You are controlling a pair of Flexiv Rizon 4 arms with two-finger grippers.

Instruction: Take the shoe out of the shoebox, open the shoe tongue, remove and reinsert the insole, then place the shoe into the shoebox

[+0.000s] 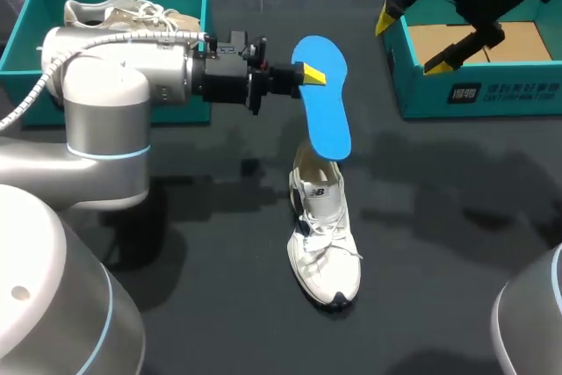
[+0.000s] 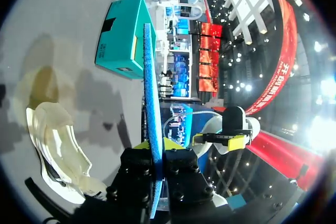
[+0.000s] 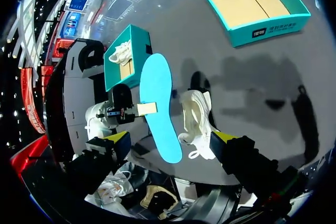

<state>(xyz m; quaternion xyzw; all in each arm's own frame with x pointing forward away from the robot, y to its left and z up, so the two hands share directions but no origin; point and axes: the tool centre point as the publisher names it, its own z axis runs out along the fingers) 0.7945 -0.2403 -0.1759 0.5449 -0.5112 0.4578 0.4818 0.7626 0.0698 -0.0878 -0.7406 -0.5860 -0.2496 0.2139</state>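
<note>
Dark table (image 1: 457,226), white shoe (image 1: 325,248), blue insole (image 1: 327,111) aloft

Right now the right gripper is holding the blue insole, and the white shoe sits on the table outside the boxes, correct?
Not quite. It is the left gripper that is shut on the blue insole, as the head view shows. The right gripper hangs open over the shoebox, holding nothing. The rest stands: the white shoe sits on the table, outside the boxes.

Silver-grey arms (image 1: 97,103), pale blue joint rings (image 1: 105,154), ribbed white cable (image 1: 26,98) (left arm), black wrists (image 1: 224,76) — yellow fingertips (image 1: 309,75)
</note>
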